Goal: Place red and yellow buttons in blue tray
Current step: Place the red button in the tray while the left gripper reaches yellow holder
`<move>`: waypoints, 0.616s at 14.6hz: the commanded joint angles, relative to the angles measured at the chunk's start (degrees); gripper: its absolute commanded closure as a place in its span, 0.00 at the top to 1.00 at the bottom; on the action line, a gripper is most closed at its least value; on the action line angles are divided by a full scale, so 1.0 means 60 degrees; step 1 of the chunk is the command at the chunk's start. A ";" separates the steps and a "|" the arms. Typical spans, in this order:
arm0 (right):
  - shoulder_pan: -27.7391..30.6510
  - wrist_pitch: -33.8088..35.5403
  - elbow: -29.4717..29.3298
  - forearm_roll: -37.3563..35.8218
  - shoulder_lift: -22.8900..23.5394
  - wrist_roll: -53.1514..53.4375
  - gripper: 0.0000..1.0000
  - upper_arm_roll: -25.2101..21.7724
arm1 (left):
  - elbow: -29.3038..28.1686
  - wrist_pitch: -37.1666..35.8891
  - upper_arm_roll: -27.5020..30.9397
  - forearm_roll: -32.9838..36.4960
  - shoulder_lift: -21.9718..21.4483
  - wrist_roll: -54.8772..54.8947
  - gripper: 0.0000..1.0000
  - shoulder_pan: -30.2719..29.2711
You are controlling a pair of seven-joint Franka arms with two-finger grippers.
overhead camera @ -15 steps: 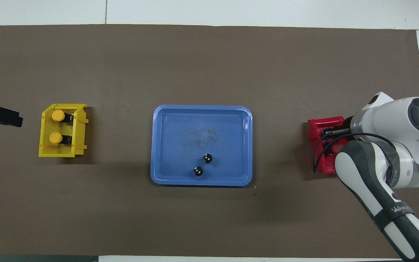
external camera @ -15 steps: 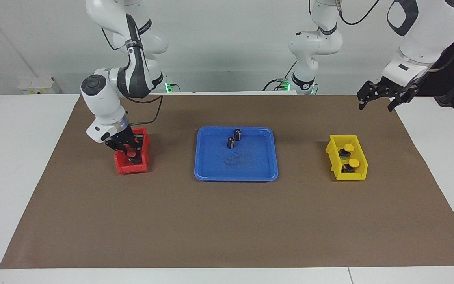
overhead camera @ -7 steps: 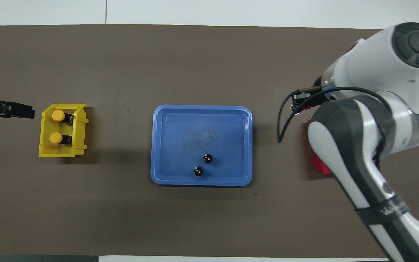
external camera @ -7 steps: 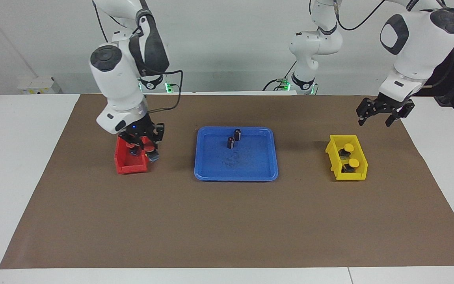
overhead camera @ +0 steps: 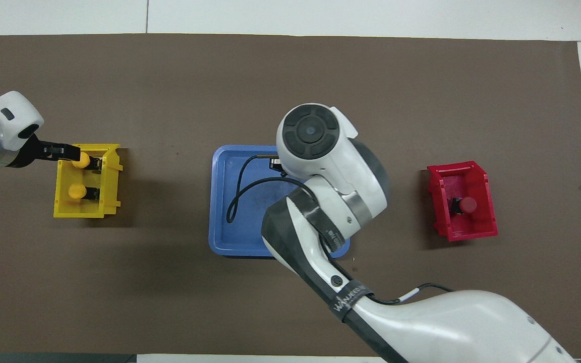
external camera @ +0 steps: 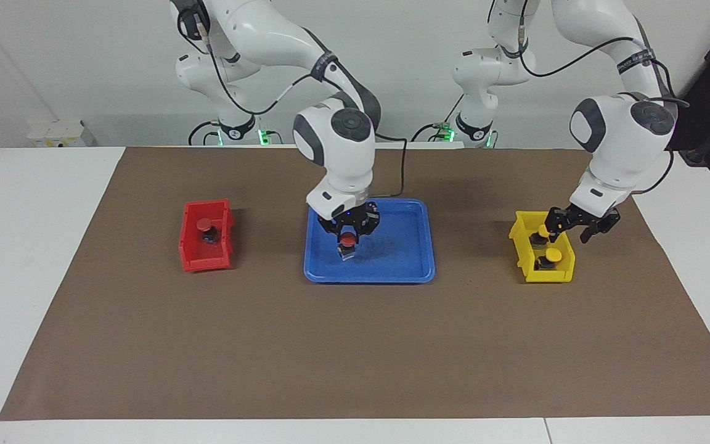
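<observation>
My right gripper (external camera: 347, 239) is shut on a red button (external camera: 347, 238) and holds it low over the blue tray (external camera: 413, 250). In the overhead view the right arm covers that gripper and much of the tray (overhead camera: 221, 201). A second red button (external camera: 206, 224) (overhead camera: 467, 204) sits in the red bin (external camera: 193, 262) (overhead camera: 472, 232). Two yellow buttons (external camera: 543, 230) (external camera: 553, 254) sit in the yellow bin (external camera: 561, 274); they also show in the overhead view (overhead camera: 80, 160) (overhead camera: 76, 191). My left gripper (external camera: 572, 227) (overhead camera: 71, 150) is open just over the yellow bin (overhead camera: 78, 214).
The two dark capless cylinders in the tray are hidden by the right arm. A brown mat (external camera: 355, 345) covers the table between white margins. The red bin stands toward the right arm's end, the yellow bin toward the left arm's end.
The right gripper lifted one red button out of the red bin and carried it across to over the blue tray. The left gripper came down from higher up to over the yellow bin.
</observation>
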State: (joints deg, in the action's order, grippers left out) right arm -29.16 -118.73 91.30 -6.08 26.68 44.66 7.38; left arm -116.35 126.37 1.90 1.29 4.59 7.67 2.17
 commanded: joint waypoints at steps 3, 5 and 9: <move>-0.0150 -0.0148 -0.0085 -0.0071 0.0138 0.0422 0.21 -0.0014 | -0.0441 0.1099 -0.0038 -0.0171 0.0333 -0.0018 0.72 -0.0068; -0.0136 -0.0178 0.0003 -0.0071 0.0138 0.0468 0.68 -0.0014 | -0.0559 0.1219 -0.0038 -0.0172 0.0421 -0.0018 0.72 -0.0039; 0.0171 0.0333 -0.0303 -0.0188 -0.0022 0.0322 1.00 -0.0087 | -0.0691 0.1234 -0.0038 -0.0172 0.0436 -0.0033 0.72 0.0005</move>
State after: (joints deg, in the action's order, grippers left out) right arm -29.58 -119.04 90.67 -6.10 27.66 46.15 6.79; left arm -119.10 132.03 1.66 1.25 7.80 7.62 1.98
